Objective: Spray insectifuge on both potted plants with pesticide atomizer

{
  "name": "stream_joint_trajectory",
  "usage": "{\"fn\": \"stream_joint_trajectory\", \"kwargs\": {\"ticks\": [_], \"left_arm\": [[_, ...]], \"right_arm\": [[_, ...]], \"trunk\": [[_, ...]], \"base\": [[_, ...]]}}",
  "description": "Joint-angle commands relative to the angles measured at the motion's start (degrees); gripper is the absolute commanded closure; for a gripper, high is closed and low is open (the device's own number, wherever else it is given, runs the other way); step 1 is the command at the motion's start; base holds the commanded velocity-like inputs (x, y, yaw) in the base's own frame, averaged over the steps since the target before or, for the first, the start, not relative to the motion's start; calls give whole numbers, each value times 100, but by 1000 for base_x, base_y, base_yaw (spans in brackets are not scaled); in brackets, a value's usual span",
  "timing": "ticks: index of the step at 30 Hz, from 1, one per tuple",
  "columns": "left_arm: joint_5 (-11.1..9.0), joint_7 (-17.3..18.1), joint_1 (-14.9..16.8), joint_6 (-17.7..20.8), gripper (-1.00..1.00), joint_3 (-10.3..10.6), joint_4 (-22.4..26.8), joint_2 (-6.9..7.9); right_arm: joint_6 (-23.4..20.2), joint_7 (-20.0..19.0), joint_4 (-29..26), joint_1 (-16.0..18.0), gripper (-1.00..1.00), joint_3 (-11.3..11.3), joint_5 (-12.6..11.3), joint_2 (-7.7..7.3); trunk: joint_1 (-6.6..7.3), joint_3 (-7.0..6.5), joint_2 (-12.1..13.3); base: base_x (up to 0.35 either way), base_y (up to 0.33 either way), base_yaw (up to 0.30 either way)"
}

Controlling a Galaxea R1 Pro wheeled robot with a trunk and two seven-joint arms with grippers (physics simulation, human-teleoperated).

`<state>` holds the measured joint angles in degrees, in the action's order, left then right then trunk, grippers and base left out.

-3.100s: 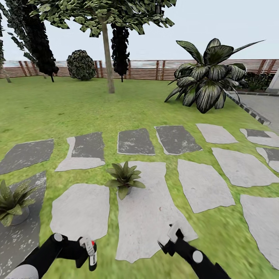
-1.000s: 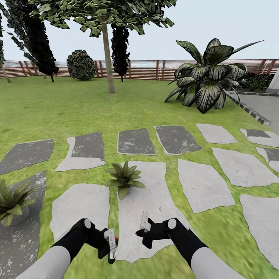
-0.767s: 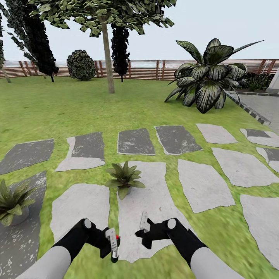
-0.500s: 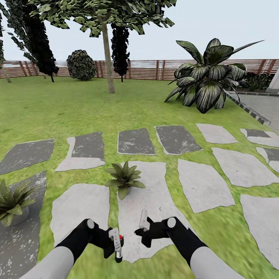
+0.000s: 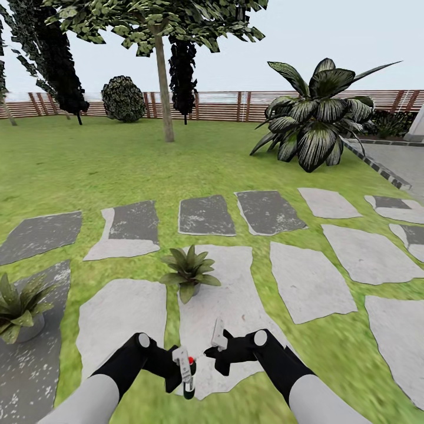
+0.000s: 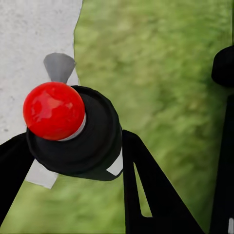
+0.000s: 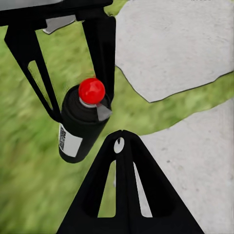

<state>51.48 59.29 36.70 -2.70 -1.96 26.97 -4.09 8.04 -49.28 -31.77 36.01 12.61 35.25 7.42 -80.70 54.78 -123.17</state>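
Note:
My left gripper (image 5: 185, 372) is shut on the pesticide atomizer (image 5: 187, 377), a slim dark bottle with a red knob and a white label, held low over the edge of a pale stepping stone. The left wrist view looks down on the atomizer (image 6: 73, 131), with black fingers (image 6: 139, 185) on both sides. My right gripper (image 5: 217, 346) hangs just right of it, jaws together and empty; its view shows the atomizer (image 7: 80, 129) close ahead of the right gripper (image 7: 122, 141). One potted plant (image 5: 189, 270) sits ahead on the garden stone, and the other potted plant (image 5: 19, 306) is at the far left.
Grey and dark stepping stones (image 5: 306, 282) lie across the lawn. A large striped-leaf plant (image 5: 315, 126) stands at the back right, and a tree trunk (image 5: 164, 82) and dark bushes stand before the wooden fence (image 5: 235, 105). A paved edge (image 5: 383, 168) runs along the right.
The left gripper has carried the atomizer rightward toward the middle, close to the right gripper. The right arm swung in from the lower right earlier and has held still in the last second.

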Motion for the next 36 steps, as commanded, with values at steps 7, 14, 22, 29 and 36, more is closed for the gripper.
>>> {"fn": "stream_joint_trajectory", "kwargs": {"ticks": [7,14,22,29,36], "left_arm": [[-116,5,4,-29,100,-23,-8,-96],[-193,3,12,-29,100,-23,-6,-109],[-418,3,12,-39,100,-15,-8,-109],[-422,18,7,-48,100,7,-11,-109],[-413,21,11,-76,100,27,-147,-148]], "right_arm": [[48,-3,-5,3,100,-4,61,-1],[51,3,-5,3,100,116,61,-3],[52,6,-5,3,100,180,61,-1],[55,6,-5,3,100,181,61,-1],[53,6,-5,3,100,181,61,-1]], "trunk": [[1,5,-2],[1,5,-2],[1,5,-2],[1,5,-2],[1,5,-2]], "base": [[0,0,0],[0,0,0],[0,0,0],[0,0,0],[0,0,0]]}}
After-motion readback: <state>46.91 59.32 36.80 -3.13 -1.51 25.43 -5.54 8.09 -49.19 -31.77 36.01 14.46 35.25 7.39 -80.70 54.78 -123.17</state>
